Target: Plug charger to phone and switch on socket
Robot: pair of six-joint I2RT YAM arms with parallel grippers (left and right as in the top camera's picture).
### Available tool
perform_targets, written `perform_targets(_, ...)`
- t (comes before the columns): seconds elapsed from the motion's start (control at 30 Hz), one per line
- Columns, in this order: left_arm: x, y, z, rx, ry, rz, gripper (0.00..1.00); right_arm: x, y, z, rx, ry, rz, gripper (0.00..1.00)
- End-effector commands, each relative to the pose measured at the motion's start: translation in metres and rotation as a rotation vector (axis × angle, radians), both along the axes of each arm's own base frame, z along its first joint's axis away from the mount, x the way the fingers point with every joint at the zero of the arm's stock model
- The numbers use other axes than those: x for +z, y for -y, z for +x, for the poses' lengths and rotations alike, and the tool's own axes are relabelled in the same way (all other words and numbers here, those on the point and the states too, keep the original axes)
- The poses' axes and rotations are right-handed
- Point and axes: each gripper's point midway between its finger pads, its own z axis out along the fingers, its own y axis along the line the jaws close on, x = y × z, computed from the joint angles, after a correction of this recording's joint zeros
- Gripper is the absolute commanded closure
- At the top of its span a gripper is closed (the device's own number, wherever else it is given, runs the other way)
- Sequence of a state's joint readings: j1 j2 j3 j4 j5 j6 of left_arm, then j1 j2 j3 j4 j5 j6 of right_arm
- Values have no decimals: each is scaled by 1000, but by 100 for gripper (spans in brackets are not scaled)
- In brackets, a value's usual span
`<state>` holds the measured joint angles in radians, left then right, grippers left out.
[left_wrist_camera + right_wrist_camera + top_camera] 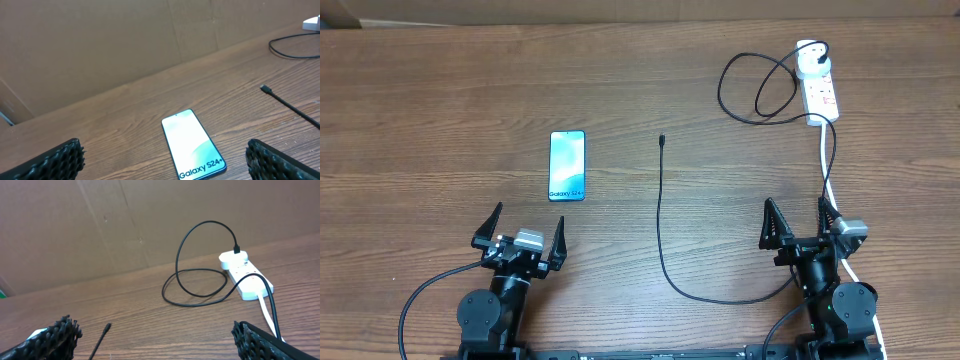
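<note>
The phone lies flat on the wooden table, screen lit teal, ahead of my left gripper; it also shows in the left wrist view. The charger cable runs from its free connector tip down past my right gripper, then loops up to the round white adapter plugged in the white socket strip. The right wrist view shows the tip and the strip. Both grippers are open, empty and raised near the front edge.
The strip's white cord runs down the right side past my right gripper. A brown cardboard wall stands behind the table's far edge.
</note>
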<state>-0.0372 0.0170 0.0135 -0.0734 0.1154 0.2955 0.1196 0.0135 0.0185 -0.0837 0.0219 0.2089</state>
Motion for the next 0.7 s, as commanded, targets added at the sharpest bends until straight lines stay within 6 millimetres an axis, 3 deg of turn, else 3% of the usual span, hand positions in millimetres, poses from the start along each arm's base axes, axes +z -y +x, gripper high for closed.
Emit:
perform_targets(0.0,0,-4,0,18,11,16,0,-2,-2,0,12,2,3,0)
perform_targets(0.67,13,-4,1,20,63,-10,0,-2,-1,0,4,2,3,0)
